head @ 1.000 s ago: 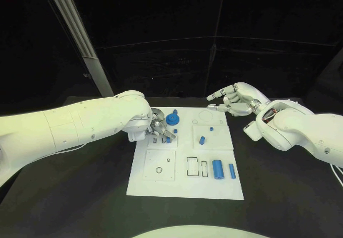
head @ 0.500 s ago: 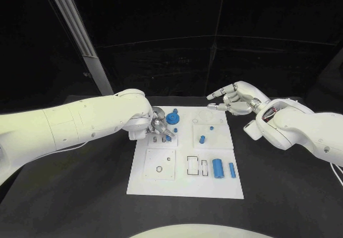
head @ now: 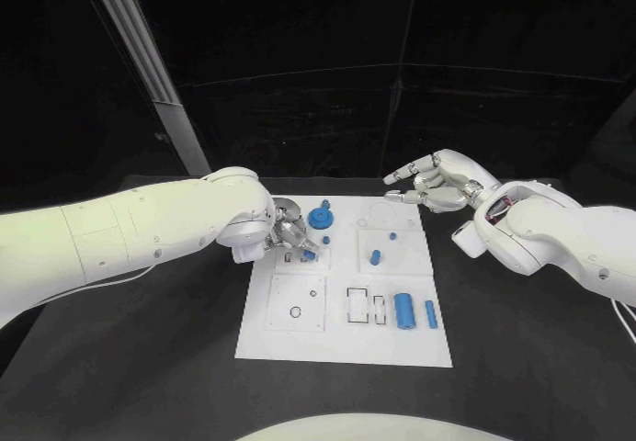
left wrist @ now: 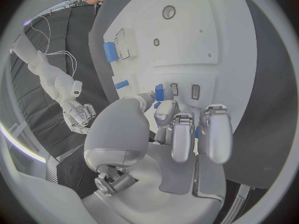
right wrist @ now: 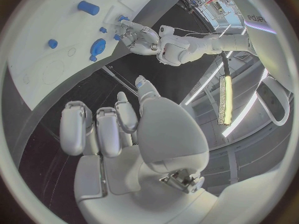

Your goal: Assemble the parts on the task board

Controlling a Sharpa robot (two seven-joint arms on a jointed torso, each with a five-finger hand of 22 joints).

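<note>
head view, part in hand: the left hand point(head: 291, 237) sits low over the upper left of the task board point(head: 285, 340), fingertips gathered on a small blue part point(head: 309, 253) just beside the narrow slots there.
left wrist view, grip: a small blue part point(left wrist: 159, 92) shows between the thumb and the fingertips point(left wrist: 165, 110), touching them; judged a light pinch, with the other fingers curled close.
slots: two narrow slots point(left wrist: 184, 90) lie just beyond the held piece; whether it has entered a seat cannot be told.
step in hand: judged to be seating this piece in its slot on the upper left panel.
how to do it well: keep the piece upright and square to the slot, lower slowly, release only once it rests seated; a tilted entry may jam or tip it.
neighbouring parts: a blue gear-like part point(head: 321, 220) stands just beside the left hand; the fingers should not brush it.
other parts: two small blue pieces point(head: 378, 255) stand on the upper right panel; a blue cylinder point(head: 404, 311) and a thinner blue bar point(head: 429, 315) lie at the lower right, well apart from the work.
right hand: the right hand point(head: 437, 184) hovers above the board's far right corner, fingers apart and holding nothing, clear of the parts.
right wrist view: the right hand point(right wrist: 118, 129) is spread and empty, with the board below it.
progress: judged early; several parts lie unseated.
</note>
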